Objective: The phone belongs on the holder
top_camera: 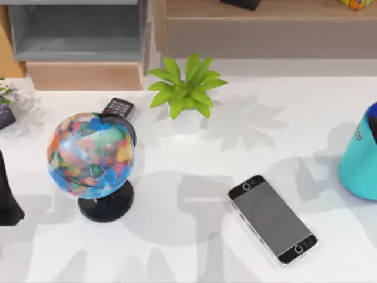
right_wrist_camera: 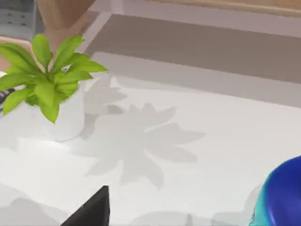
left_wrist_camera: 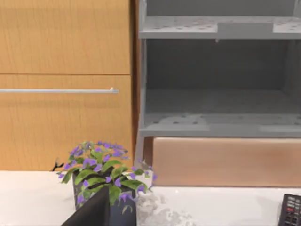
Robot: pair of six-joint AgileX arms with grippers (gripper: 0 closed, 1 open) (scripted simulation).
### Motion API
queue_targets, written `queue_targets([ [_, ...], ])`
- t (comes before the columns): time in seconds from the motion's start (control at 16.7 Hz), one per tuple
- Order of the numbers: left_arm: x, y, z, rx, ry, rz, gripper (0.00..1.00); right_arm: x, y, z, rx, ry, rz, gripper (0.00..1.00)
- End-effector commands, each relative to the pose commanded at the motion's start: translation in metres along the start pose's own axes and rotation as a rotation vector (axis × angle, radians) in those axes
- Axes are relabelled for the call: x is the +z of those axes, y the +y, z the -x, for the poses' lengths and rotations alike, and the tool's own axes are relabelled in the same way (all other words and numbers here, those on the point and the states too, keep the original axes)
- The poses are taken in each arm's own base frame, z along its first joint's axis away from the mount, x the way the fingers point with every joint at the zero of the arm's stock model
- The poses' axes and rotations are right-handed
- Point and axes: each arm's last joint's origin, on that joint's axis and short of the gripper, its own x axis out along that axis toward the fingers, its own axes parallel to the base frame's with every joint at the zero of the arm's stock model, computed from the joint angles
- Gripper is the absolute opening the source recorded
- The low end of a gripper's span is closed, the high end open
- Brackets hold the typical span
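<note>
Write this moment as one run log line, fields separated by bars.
phone: flat on table, screen up, untouched | near: globe, green plant, keypad device | task: phone not lifted yet

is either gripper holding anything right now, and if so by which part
Nothing appears to be held. The phone lies flat on the white table, right of the globe, with no gripper touching it.

phone [top_camera: 273, 219]: flat smartphone, grey screen, black end bezels with round buttons, silver edge
pose: lying face up, angled diagonally
location: table, right of centre, near front edge
</note>
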Motion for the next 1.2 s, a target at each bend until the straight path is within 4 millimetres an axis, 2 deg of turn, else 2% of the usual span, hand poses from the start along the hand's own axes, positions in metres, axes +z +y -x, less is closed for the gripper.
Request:
queue_targets([
  [0.18, 0.000, 0.000, 0.000, 0.000, 0.000, 0.000, 1.00, 0.028, 0.024, -0.035, 0.075, 0.232, 0.044, 1.00],
  [0.3, 0.000, 0.000, 0.000, 0.000, 0.000, 0.000, 1.00, 0.035, 0.043, -0.068, 0.108, 0.411, 0.085, 1.00],
  [0.48, 0.000, 0.000, 0.000, 0.000, 0.000, 0.000, 1.00, 0.027, 0.072, -0.122, 0.128, 0.683, 0.151, 1.00],
  [0.72, 0.000, 0.000, 0.000, 0.000, 0.000, 0.000, 1.00, -0.005, 0.095, -0.176, 0.113, 0.986, 0.221, 1.00],
  [0.9, 0.000, 0.000, 0.000, 0.000, 0.000, 0.000, 1.00, -0.023, 0.100, -0.196, 0.093, 1.122, 0.245, 1.00],
  [1.2, 0.000, 0.000, 0.000, 0.000, 0.000, 0.000, 1.00, -0.028, 0.100, -0.201, 0.086, 1.154, 0.249, 1.00],
])
